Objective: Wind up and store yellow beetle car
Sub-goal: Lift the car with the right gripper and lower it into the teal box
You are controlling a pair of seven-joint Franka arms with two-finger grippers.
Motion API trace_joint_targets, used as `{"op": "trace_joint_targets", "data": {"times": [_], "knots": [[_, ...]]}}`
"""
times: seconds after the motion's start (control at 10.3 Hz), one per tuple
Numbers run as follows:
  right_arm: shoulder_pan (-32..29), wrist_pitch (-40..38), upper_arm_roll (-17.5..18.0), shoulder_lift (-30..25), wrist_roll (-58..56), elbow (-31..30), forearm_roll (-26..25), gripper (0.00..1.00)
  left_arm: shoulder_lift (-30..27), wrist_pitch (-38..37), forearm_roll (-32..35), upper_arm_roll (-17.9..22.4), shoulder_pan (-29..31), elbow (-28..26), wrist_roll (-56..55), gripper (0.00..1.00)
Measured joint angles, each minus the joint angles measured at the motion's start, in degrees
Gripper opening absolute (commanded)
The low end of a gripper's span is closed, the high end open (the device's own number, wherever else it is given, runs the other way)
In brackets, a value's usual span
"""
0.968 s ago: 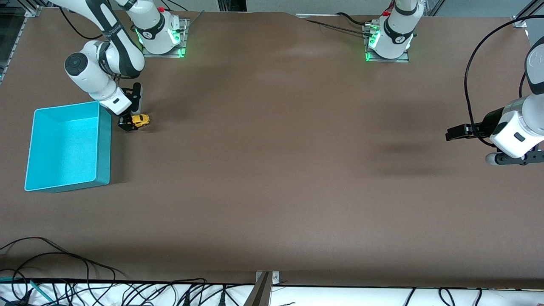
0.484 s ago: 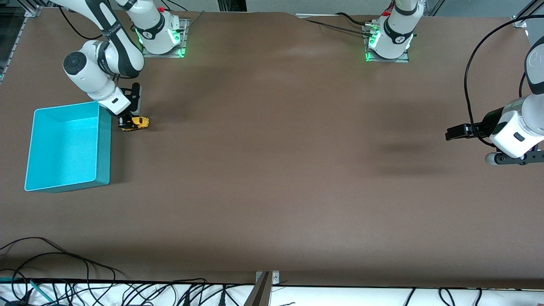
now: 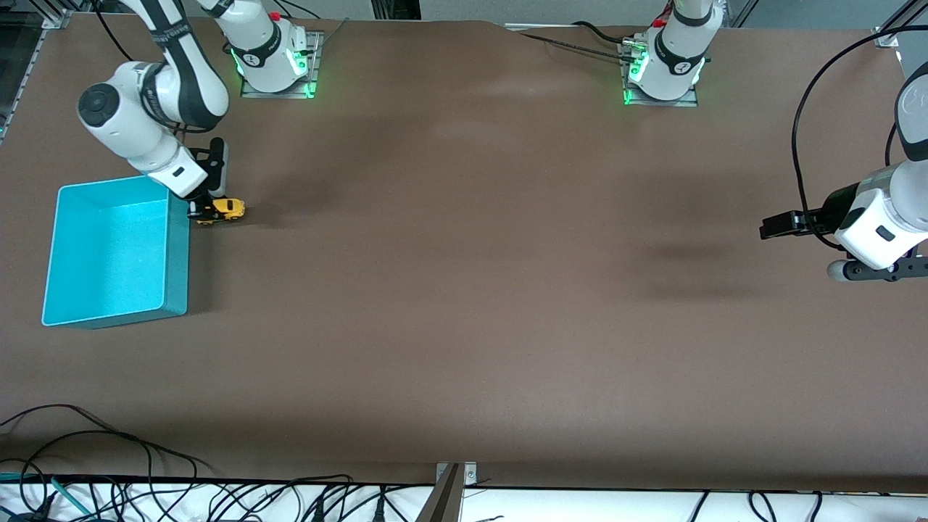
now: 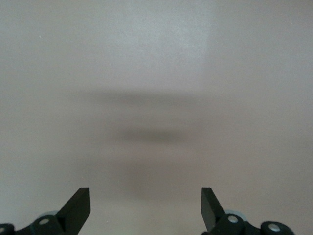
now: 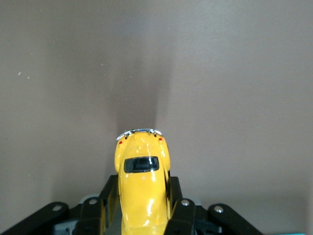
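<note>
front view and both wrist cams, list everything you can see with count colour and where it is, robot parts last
yellow beetle car: one, yellow with dark windows, beside the turquoise bin at the right arm's end of the table, clamped between the right gripper's fingers; the views do not show whether its wheels touch the table
turquoise bin: one, turquoise, open top, nothing seen inside, on the table at the right arm's end
table: one, brown, under everything
cables: several, black, along the table edge nearest the front camera
right gripper: one, black fingers on a white arm, shut on the car beside the bin
left gripper: one, black, open, over bare table at the left arm's end, waiting
</note>
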Motion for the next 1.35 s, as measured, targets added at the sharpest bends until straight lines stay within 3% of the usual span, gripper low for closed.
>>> {"op": "trace_joint_targets", "data": {"times": [0.48, 1.06, 1.35], "knots": [[-3.8, -14.1, -0.2, -1.0, -9.0, 10.4, 0.0, 0.00, 0.0, 0.0, 0.0, 0.0, 0.0, 0.0, 0.0, 1.00], [-14.1, -18.8, -0.5, -0.8, -22.1, 17.5, -5.9, 0.00, 0.0, -0.1, 0.0, 0.0, 0.0, 0.0, 0.0, 1.00], [-17.6, -18.7, -0.6, 3.1, -23.7, 18.8, -8.0, 0.00, 0.0, -0.1, 0.0, 0.0, 0.0, 0.0, 0.0, 1.00]]}}
